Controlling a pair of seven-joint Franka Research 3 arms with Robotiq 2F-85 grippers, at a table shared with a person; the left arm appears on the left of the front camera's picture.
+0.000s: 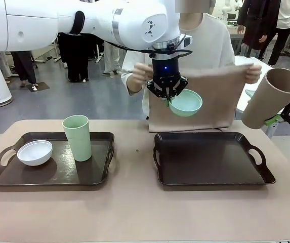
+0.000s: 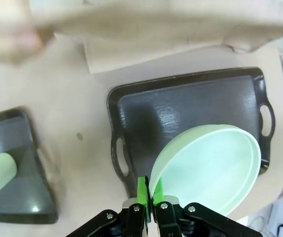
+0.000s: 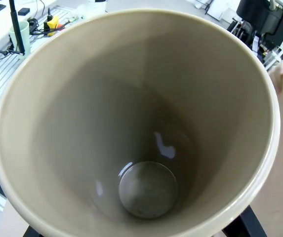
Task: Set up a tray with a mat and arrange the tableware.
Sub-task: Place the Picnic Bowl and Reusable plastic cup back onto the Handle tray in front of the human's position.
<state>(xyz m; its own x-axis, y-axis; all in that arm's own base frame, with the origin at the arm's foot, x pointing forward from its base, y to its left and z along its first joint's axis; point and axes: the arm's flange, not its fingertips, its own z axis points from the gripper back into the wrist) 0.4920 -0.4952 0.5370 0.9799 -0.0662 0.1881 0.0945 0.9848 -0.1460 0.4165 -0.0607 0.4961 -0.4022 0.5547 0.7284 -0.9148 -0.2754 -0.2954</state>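
Up above the right tray (image 1: pixel 210 157), left gripper (image 1: pixel 168 97) pinches the mint bowl (image 1: pixel 186 103) by its rim, midair; right gripper (image 1: pixel 273 120) clamps the brown cup (image 1: pixel 271 96), tilted, past the right edge of the table (image 1: pixel 134 212).

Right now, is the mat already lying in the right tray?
No, the right tray is bare; the person holds the mat up behind it.
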